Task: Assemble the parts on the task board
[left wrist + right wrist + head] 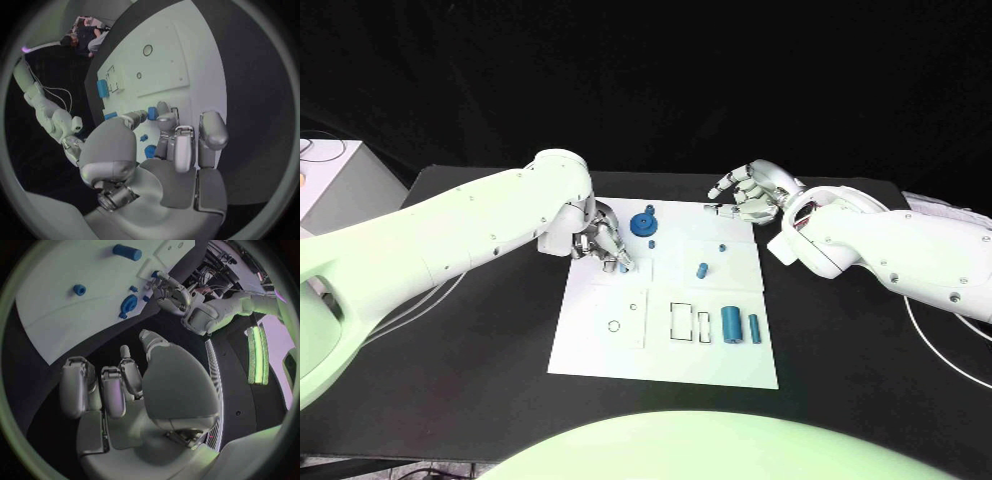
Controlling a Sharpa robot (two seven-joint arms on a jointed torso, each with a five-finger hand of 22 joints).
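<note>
Task board (596, 350) is lying flat in the middle of the black table (473, 400), long side running away from the robot. Parts on it: a blue gear-like round part (645, 223) is sitting at the board's far end, a small blue peg (702, 269) is lying near the board's middle toward the right edge, and a tiny blue bit (720, 244) is sitting just beyond that peg. A thick blue cylinder (731, 324) and a thinner blue pin (754, 329) are lying side by side at the board's near right, next to outlined rectangular slots (681, 322); two small round holes (616, 325) are sitting at the board's near left. Left hand (599, 242) is hovering over the board's far left corner, just beside the gear part, fingers curling downward toward the board; left wrist view is showing the fingertips (177, 150) bunching together over the white surface with small blue pieces close to them, but I cannot tell whether anything is being grasped. Right hand (747, 193) is hanging off the board's far right corner, above the table, fingers loosely curling and apart, gripping nothing; right wrist view is showing its palm (169, 385) facing the dark table beside the board edge.
</note>
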